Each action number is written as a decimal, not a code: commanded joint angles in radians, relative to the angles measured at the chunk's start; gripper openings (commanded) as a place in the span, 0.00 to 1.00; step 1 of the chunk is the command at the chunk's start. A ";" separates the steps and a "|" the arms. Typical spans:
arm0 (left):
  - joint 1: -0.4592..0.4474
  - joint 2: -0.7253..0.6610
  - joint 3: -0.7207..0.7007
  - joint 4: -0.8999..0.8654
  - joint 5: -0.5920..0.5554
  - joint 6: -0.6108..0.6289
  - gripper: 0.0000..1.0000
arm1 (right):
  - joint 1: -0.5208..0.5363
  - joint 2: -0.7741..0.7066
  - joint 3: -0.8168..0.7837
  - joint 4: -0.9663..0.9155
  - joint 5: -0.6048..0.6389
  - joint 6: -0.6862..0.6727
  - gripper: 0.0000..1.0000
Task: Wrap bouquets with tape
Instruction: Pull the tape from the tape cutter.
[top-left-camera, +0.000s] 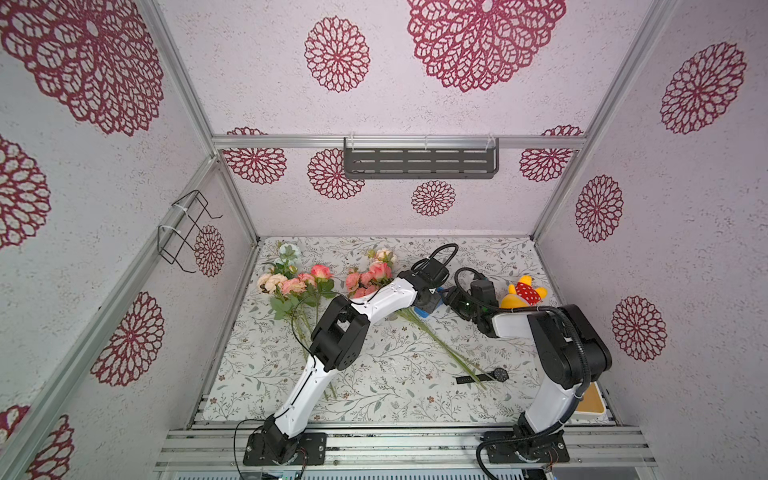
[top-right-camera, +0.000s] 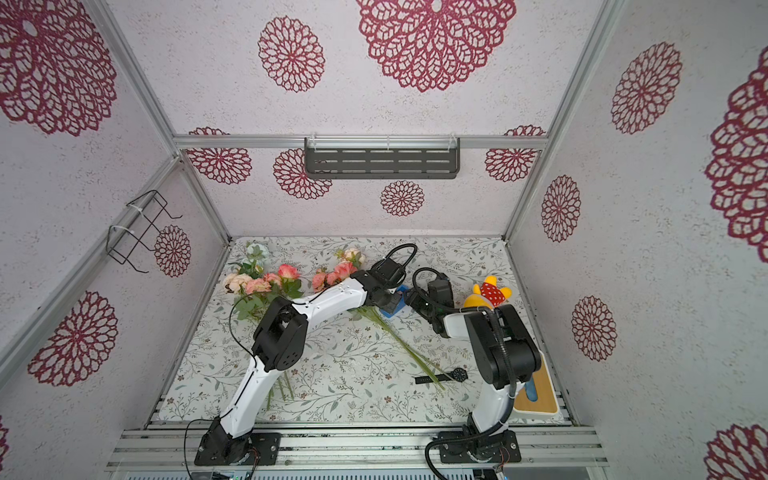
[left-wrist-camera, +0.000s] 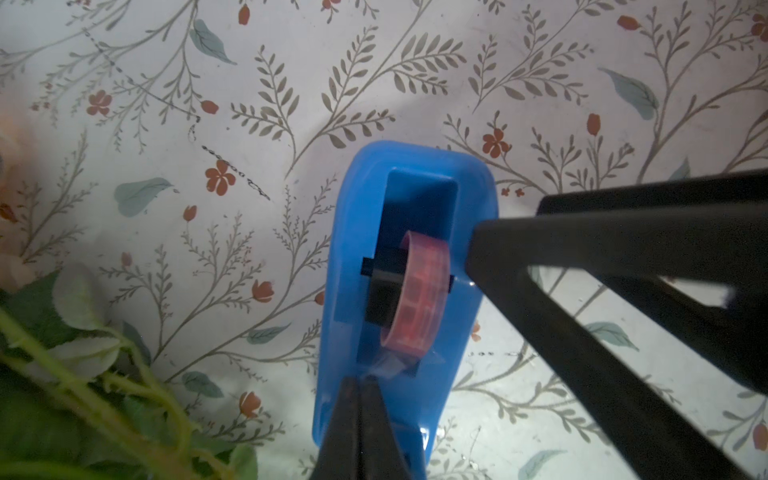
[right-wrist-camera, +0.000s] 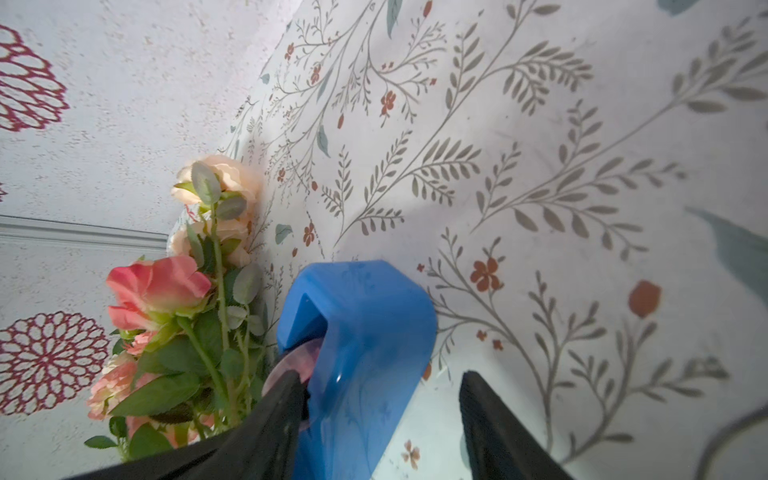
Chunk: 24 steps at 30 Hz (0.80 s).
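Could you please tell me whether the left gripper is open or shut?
Shut. In the left wrist view the fingers of the left gripper meet without a gap beside the tape; whether they pinch it, cannot tell.

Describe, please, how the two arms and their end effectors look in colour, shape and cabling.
Both arms have glossy white link shells and boxy black joints on black base plates. The left arm carries a thin black wire; the right arm a ribbed black hose. The left end effector and right end effector have matte black, tapering fingers.
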 joint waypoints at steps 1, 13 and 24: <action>-0.010 -0.051 0.019 -0.012 -0.003 -0.007 0.00 | 0.001 0.033 0.046 -0.053 0.026 -0.032 0.63; -0.007 -0.082 0.068 -0.089 -0.052 -0.013 0.00 | -0.003 0.047 -0.002 -0.081 0.065 -0.067 0.58; -0.038 -0.084 0.075 -0.226 -0.094 -0.035 0.00 | 0.004 0.047 -0.025 -0.072 0.046 -0.078 0.58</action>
